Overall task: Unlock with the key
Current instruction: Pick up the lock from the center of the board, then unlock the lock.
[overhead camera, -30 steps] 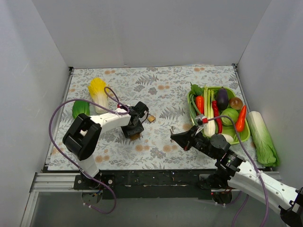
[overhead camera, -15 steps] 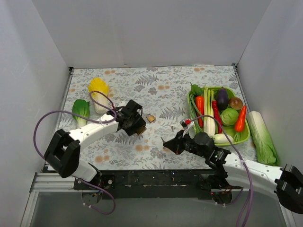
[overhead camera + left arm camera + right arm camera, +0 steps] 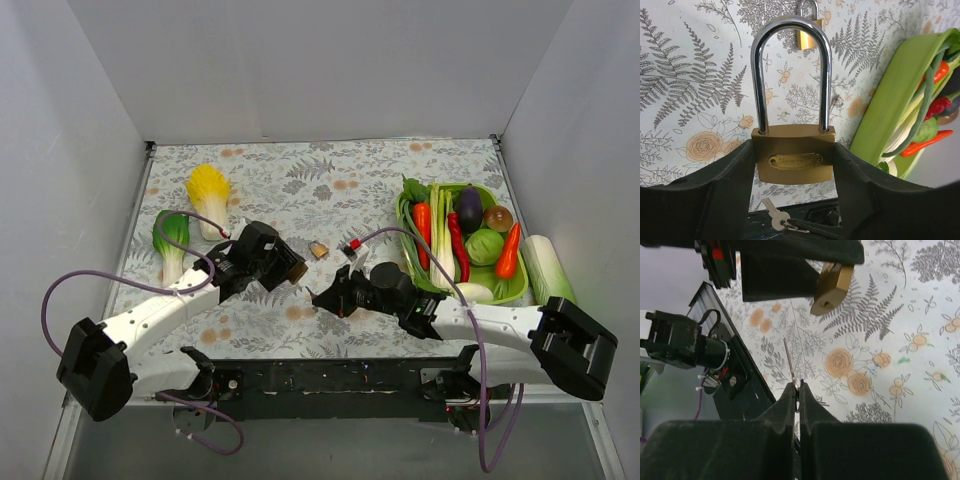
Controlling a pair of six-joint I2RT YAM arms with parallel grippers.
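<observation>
**A:** What are the arms made of, by the look of them?
**B:** The left arm (image 3: 150, 315) and the right arm (image 3: 490, 322) both have smooth white links, joined by blocky black joint housings (image 3: 572, 345).
**A:** Any cables?
**B:** A purple cable (image 3: 95, 272) loops off each arm. The right one meets a small red connector (image 3: 354, 243).
**A:** And the hands?
**B:** The left hand (image 3: 283, 268) and the right hand (image 3: 322, 297) are matte black, with broad, flat-faced fingers (image 3: 710, 195).

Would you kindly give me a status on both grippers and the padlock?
Left gripper shut on padlock. Right gripper shut on key, short of keyhole. Nothing between.
</observation>
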